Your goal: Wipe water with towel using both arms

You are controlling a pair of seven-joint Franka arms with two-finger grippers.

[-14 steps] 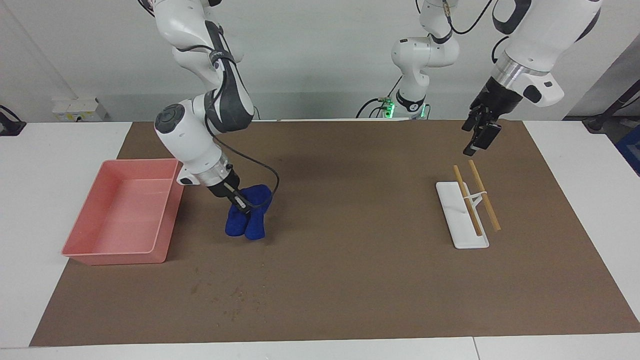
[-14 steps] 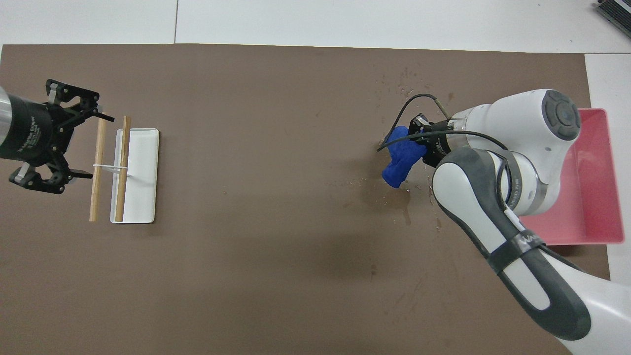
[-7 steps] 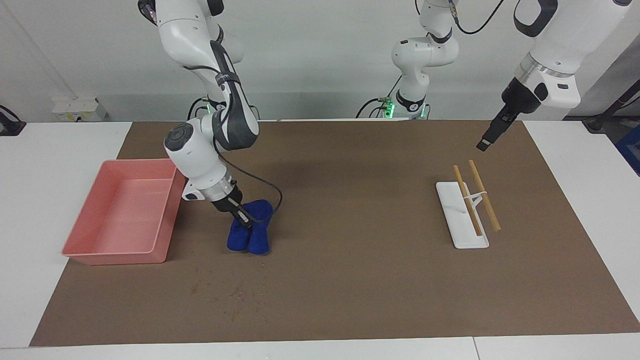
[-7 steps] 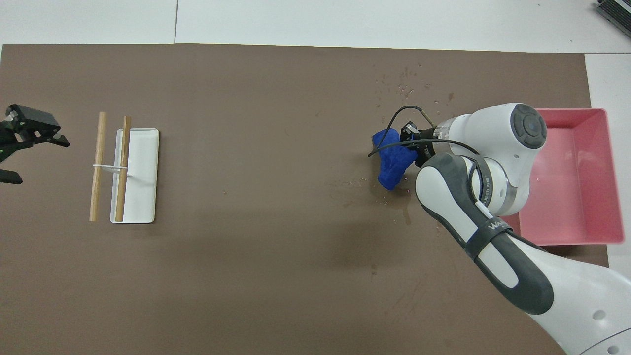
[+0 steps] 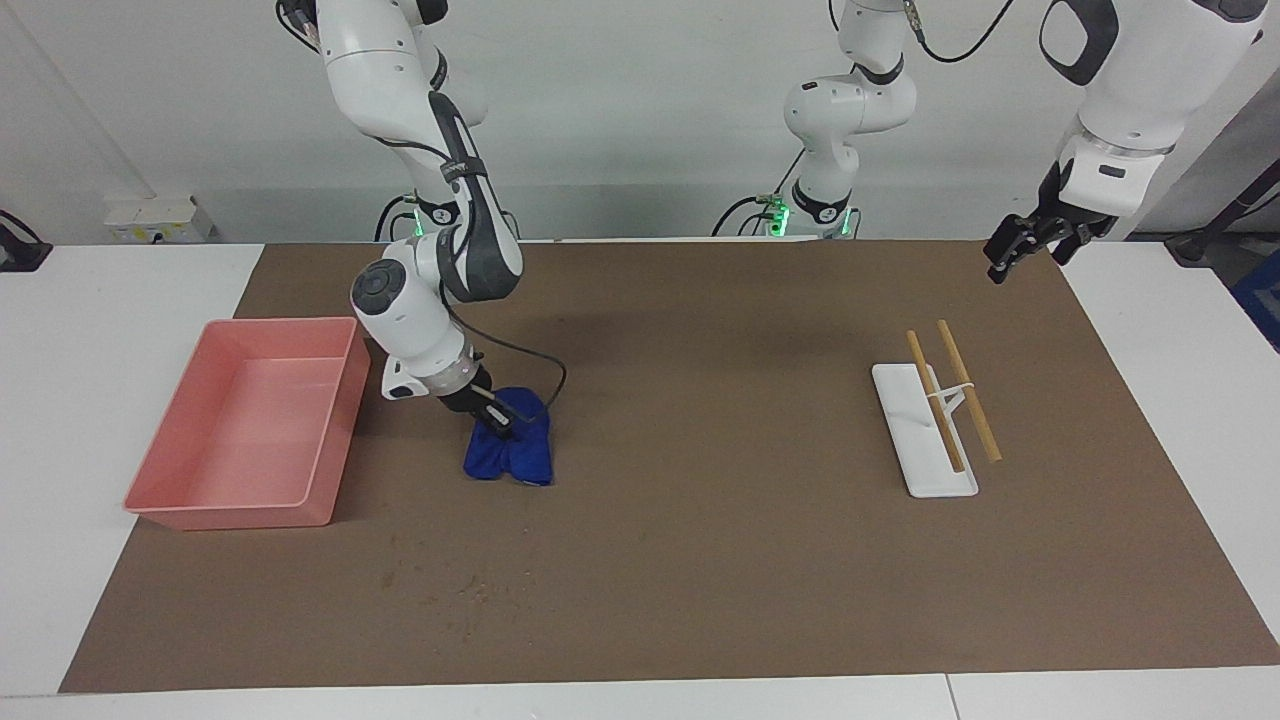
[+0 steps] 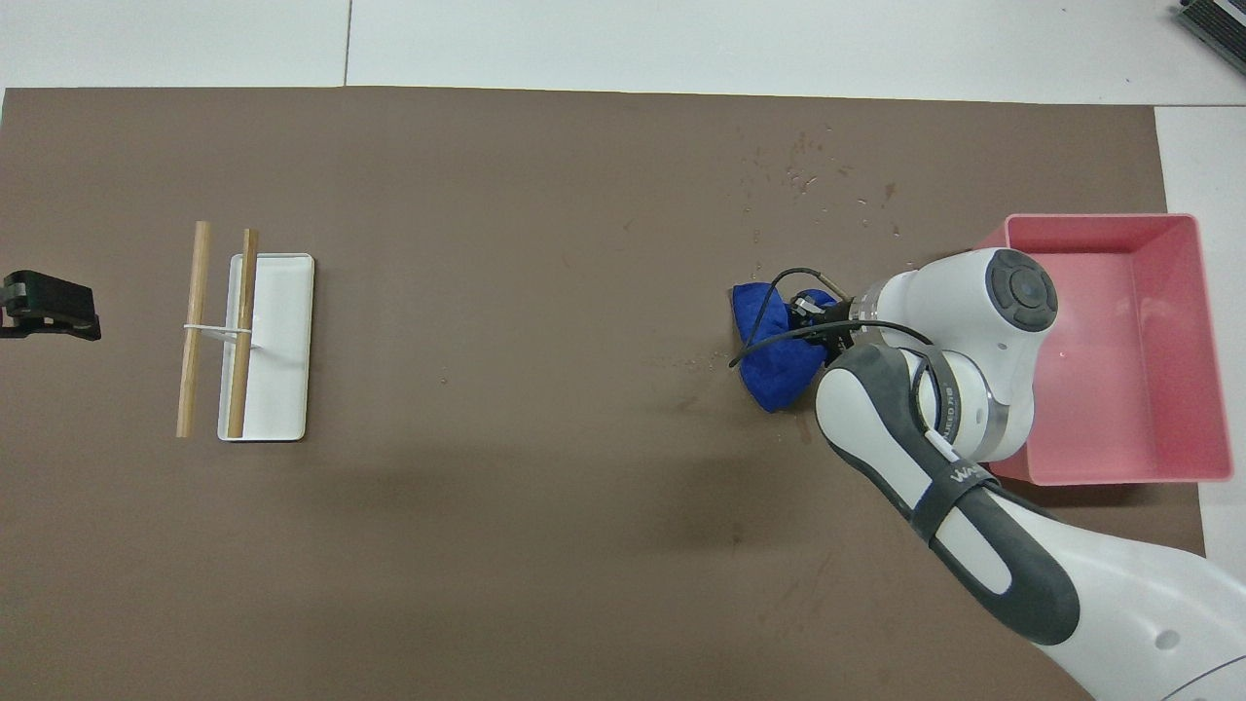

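The right gripper (image 5: 492,412) is clenched on the towel (image 5: 510,452), pressed to the brown mat (image 5: 700,560) beside the pink tray (image 5: 335,440). Overhead view only — water droplets (image 6: 803,175). Left gripper (image 5: 1020,250) raised; jaws wide open.

My right gripper (image 5: 497,412) is matt black, and the towel (image 5: 512,452) it presses is soft, bunchy blue cloth. My arms' shells are glossy white. The brown mat (image 5: 700,560) looks matt, the pink tray (image 5: 330,440) smooth plastic, the sticks (image 5: 968,392) bare wood, the white holder (image 5: 915,445) smooth.
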